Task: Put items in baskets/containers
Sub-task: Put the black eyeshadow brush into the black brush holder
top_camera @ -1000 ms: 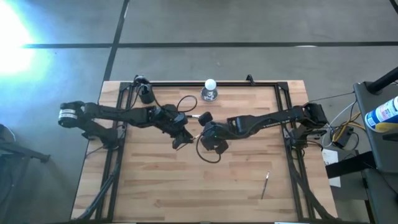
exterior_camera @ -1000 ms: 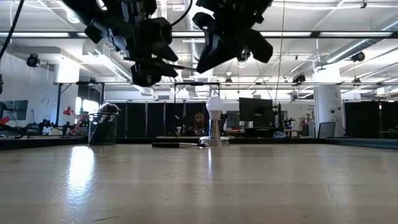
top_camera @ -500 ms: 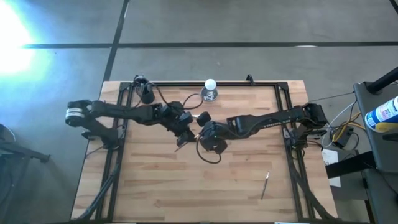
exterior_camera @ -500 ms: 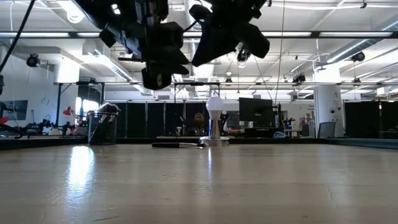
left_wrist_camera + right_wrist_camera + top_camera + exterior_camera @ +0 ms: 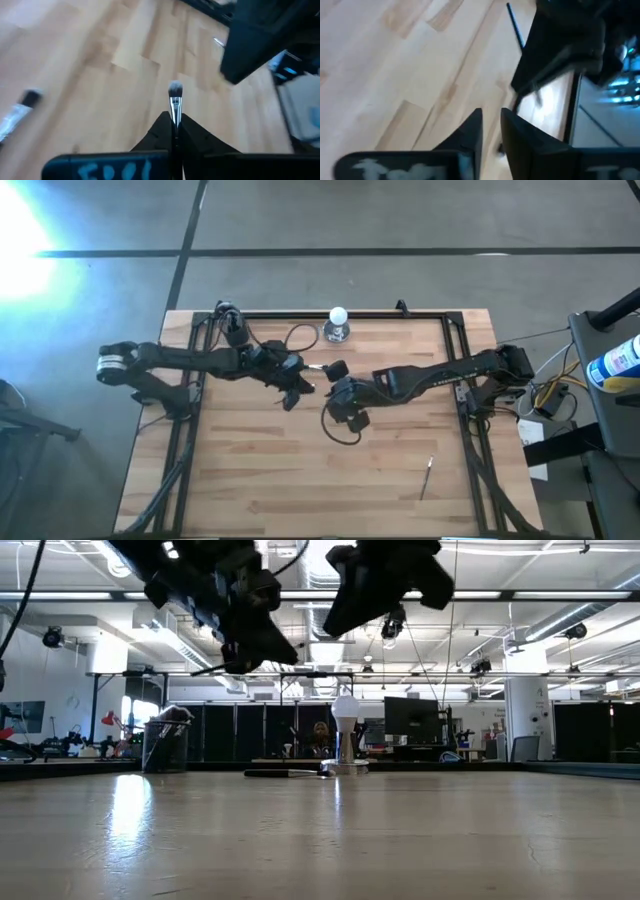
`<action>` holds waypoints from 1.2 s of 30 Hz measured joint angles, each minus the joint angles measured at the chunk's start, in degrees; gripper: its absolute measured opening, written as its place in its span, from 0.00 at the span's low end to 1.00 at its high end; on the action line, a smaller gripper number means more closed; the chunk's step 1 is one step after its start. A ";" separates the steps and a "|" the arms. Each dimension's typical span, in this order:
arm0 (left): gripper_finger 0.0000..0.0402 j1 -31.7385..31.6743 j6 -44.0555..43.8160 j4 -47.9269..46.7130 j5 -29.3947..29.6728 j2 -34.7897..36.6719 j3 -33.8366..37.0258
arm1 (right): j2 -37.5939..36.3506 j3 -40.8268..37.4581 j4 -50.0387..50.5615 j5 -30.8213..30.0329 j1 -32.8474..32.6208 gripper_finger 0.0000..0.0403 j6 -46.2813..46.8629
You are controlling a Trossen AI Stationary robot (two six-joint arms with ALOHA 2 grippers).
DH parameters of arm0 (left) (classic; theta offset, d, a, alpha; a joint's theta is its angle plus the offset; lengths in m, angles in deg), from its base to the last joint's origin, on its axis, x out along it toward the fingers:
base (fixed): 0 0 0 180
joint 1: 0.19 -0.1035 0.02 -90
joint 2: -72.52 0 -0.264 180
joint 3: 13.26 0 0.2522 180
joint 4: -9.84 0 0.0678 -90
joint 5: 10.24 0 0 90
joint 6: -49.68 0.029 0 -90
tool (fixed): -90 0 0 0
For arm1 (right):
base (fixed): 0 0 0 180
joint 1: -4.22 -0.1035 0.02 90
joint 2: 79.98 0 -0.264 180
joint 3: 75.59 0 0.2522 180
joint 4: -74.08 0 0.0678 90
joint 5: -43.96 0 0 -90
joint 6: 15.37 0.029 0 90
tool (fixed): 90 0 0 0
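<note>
A: Where is the brush (image 5: 175, 102)?
B: Clamped between the two fingers of the left hand (image 5: 173, 131), above the middle of the bench (image 5: 300, 470). Its pale tip sticks out just past the fingertips, and the hand is clenched tight on the handle.

A: And the right hand (image 5: 491, 131)?
B: It hangs just to the right of the left hand, also in the air. Its fingers stand a little apart with nothing between them.

A: Any other brushes?
B: One lies alone on the bench near the right front corner (image 5: 426, 476), well apart from both hands. Another lies flat at the far side (image 5: 282, 773), just left of the white ball on its silvery base (image 5: 338, 325).

A: The cup?
B: The black cup (image 5: 233, 331) stands at the far left of the bench, with brush heads poking out of it in the low view, well away from the left hand.
</note>
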 joint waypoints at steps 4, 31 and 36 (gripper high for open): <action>0.02 -0.18 1.34 7.18 6.25 4.27 6.75 | -3.66 -4.66 -2.15 -0.04 0.53 0.19 3.94; 0.02 -39.42 24.28 54.30 42.49 18.44 32.94 | -12.58 -29.10 -32.19 -0.17 1.08 0.02 12.77; 0.02 -43.00 22.58 62.51 38.47 10.63 32.97 | -12.58 -29.10 -32.39 -0.16 1.06 0.02 13.70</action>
